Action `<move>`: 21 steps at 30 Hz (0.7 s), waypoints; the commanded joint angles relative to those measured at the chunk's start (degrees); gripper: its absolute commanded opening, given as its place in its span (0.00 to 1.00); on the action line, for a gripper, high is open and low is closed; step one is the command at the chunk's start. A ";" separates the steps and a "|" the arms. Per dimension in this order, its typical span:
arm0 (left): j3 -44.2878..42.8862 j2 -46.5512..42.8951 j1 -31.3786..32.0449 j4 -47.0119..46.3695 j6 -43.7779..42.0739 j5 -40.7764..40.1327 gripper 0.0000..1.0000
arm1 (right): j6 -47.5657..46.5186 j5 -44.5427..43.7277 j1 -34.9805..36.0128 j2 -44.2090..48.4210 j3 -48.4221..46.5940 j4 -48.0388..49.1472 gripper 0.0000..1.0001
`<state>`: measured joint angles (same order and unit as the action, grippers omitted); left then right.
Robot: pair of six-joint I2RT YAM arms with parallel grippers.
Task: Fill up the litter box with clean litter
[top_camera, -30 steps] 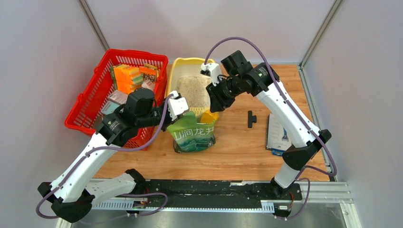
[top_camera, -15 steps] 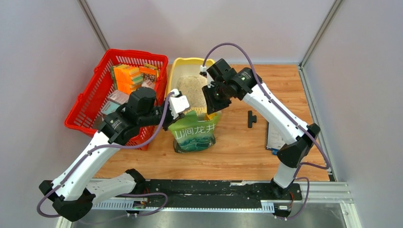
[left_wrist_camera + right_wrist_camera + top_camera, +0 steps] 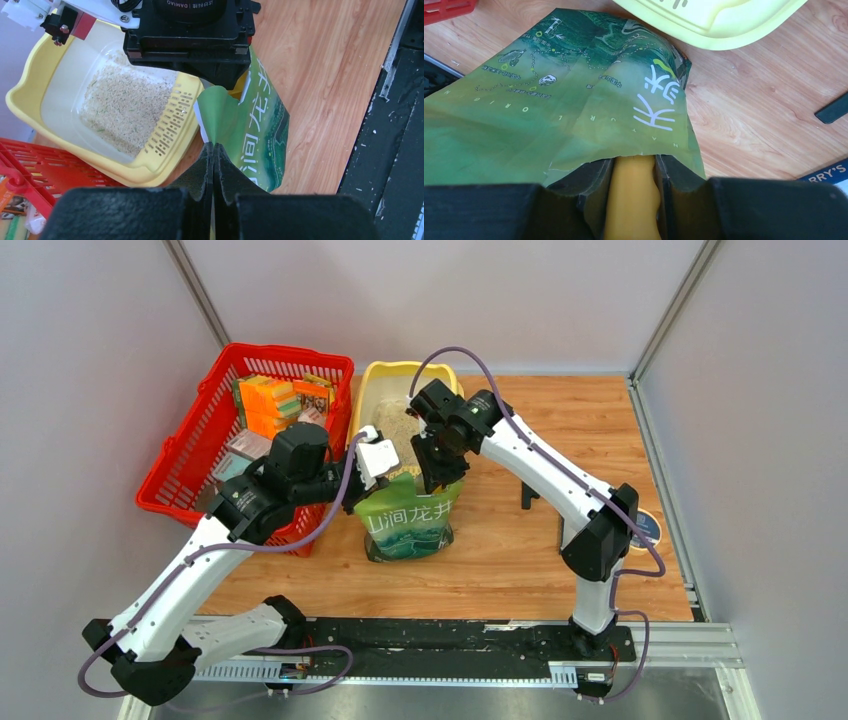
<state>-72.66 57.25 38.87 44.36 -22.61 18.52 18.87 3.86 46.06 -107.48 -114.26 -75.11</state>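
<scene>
The pale yellow litter box (image 3: 372, 380) stands at the back centre, with beige-grey clean litter (image 3: 396, 426) in it. The left wrist view shows the box's slotted lip (image 3: 172, 125) and the litter (image 3: 125, 107). The green pouch (image 3: 408, 525) stands upright just in front of the box. My left gripper (image 3: 384, 466) is shut on the pouch's top left edge (image 3: 220, 115). My right gripper (image 3: 436, 472) is shut on a yellow scoop handle (image 3: 631, 200) at the pouch mouth (image 3: 624, 145). The scoop's head is hidden inside the pouch (image 3: 549, 100).
A red mesh basket (image 3: 190, 455) with several packages stands left of the box. A black T-shaped piece (image 3: 528, 490) lies on the wood right of the pouch. A dark round thing (image 3: 647, 528) sits near the right edge.
My right arm has swung left and down from over the litter box, bringing the yellow scoop into the pouch mouth. The left arm and the pouch have stayed put.
</scene>
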 commanded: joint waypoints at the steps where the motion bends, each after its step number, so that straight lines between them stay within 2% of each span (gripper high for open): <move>1: -3.89 -1.00 -0.29 -3.93 0.20 1.60 0.00 | 1.07 1.58 -0.36 -2.29 2.37 -7.07 0.00; 5: -4.15 -0.65 -0.29 -4.28 -0.06 1.69 0.00 | 2.30 8.68 -2.46 -1.86 5.88 -4.35 0.00; 11: -3.89 -0.65 -0.29 -3.23 -0.94 1.78 0.00 | 6.69 23.53 -7.73 5.42 23.35 14.18 0.00; 15: -3.71 -0.65 -0.29 -2.35 -1.64 1.60 0.00 | 9.95 33.03 -10.02 11.40 34.26 30.93 0.00; 21: -4.24 -0.30 -0.29 -0.33 -4.01 0.81 0.00 | 9.96 38.07 -13.19 17.91 37.88 36.44 0.00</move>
<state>-72.84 59.29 39.00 44.49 -23.97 20.25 25.93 33.08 35.00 -93.23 -78.28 -43.33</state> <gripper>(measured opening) 0.006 0.300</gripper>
